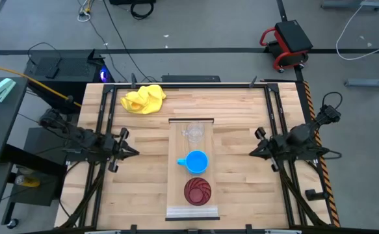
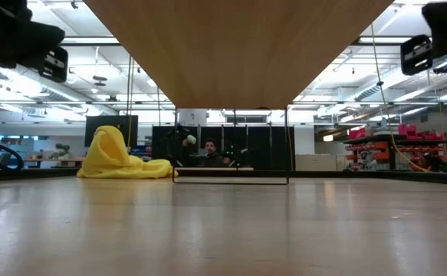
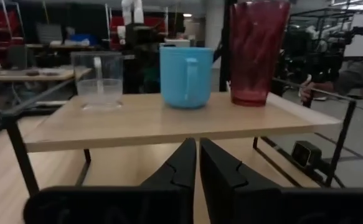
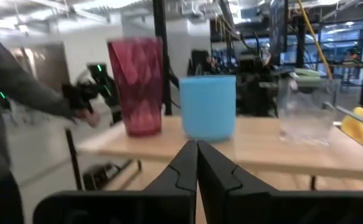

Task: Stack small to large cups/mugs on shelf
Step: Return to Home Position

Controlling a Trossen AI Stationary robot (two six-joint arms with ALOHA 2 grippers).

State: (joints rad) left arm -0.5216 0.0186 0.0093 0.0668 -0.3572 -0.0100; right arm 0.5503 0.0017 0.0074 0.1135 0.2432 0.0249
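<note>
The light wood shelf (image 1: 192, 195) stands raised on thin legs in the middle of the table. On it, each on its base in a row from far to near, stand a small clear cup (image 1: 193, 132), a bright blue mug (image 1: 196, 161) with a handle, and a dark red ribbed cup (image 1: 197, 191). All three also show in the left wrist view: the clear cup (image 3: 98, 79), the blue mug (image 3: 186, 76), the red cup (image 3: 257, 50). My left gripper (image 1: 133, 153) is shut and empty left of the shelf. My right gripper (image 1: 251, 153) is shut and empty right of it.
A crumpled yellow cloth (image 1: 143, 99) lies on the table at the far left of the shelf. Black frame rails (image 1: 101, 123) run along the table's left and right sides. A person's arm (image 4: 19, 81) shows beyond the table's near side.
</note>
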